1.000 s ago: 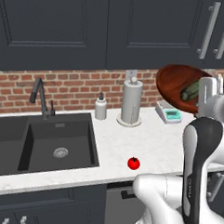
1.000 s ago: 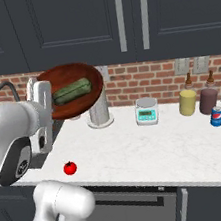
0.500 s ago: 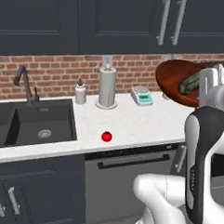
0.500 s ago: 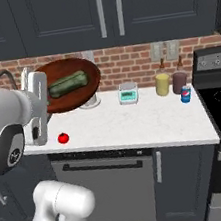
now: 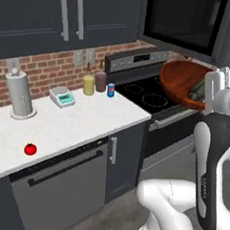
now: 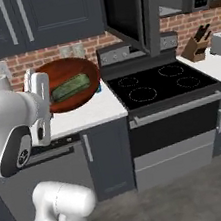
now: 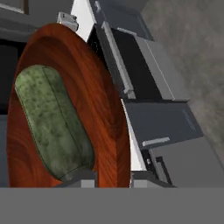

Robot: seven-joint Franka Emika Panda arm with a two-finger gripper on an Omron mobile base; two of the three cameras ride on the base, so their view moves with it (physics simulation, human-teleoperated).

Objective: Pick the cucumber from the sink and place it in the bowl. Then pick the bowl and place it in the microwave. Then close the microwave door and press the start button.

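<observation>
End effector: I see my end effector (image 7: 113,180) pinching the rim of the bowl (image 6: 73,83), one fingertip either side of the wooden edge.
Bowl: I hold it in the air, tilted, beside the bench (image 5: 78,122) edge.
Cucumber: the cucumber (image 6: 69,87) lies inside the bowl.
Microwave: the microwave door (image 6: 127,14) stands swung open above the stove (image 6: 159,87).
Open room: bare floor (image 6: 197,195) in front of the stove.
Bench items: tomato (image 5: 30,149), scale (image 5: 62,96), can (image 5: 110,90).
Writing: none I can read.
</observation>
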